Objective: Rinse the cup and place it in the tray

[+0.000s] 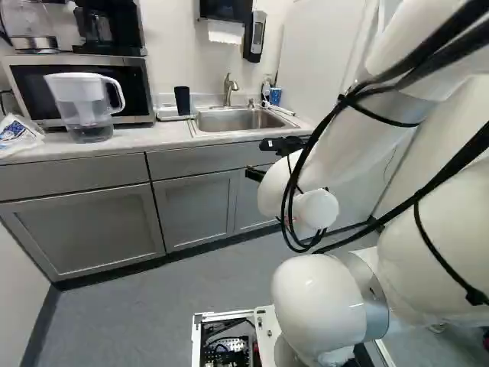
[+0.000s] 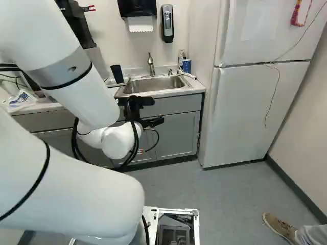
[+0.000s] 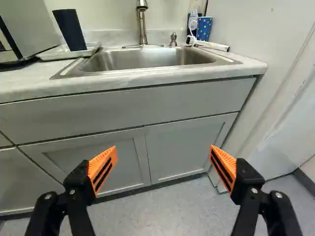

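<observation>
Two cups show on the pale stone-patterned surface (image 3: pixel 29 86): one tall, dark navy cup (image 3: pixel 70 30) and one smaller blue cup with a light speckled pattern (image 3: pixel 204 28). There is one shallow white tray (image 3: pixel 49 55), one stainless steel sink (image 3: pixel 147 58), one brushed metal faucet (image 3: pixel 142 24) and one short metal pump (image 3: pixel 173 39). One silver-and-black microwave (image 1: pixel 143 95) and one clear pitcher with a white top and handle (image 1: pixel 84 95) share the surface, and one white refrigerator (image 2: pixel 240 117) stands to the right of the sink in the right base view. On the wall are one black paper towel dispenser (image 2: pixel 137 7) and one grey-and-black soap dispenser (image 2: pixel 167 23). The dark navy cup is plain, smooth-sided and matte-looking, with its wider end up and its narrower base down in the tray, just beside the sink. The speckled blue cup is at the sink's far corner, near the wall. The black two-fingered hand (image 1: pixel 254 158) is open in front of the grey cabinets (image 3: pixel 184 147), its two orange ribbed pads (image 3: pixel 102 169) well apart
</observation>
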`<state>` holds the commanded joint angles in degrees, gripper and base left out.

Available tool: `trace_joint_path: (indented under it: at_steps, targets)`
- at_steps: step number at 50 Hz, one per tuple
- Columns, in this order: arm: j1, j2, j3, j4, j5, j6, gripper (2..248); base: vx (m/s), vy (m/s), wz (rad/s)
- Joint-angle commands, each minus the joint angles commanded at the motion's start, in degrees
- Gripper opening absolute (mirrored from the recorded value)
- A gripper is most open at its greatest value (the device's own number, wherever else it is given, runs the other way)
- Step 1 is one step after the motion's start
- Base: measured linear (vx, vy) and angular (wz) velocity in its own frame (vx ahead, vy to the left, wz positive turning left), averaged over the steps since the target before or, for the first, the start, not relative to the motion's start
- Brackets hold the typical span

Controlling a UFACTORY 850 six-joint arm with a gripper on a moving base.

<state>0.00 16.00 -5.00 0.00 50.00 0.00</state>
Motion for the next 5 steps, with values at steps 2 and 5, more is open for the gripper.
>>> trace_joint_path:
  at_steps: [2,5]
  targets:
    - [0.0,0.0,0.0,0.0,0.0,0.0,247,0.0,0.0,0.0]
    - [0.0,0.0,0.0,0.0,0.0,0.0,247,0.0,0.0,0.0]
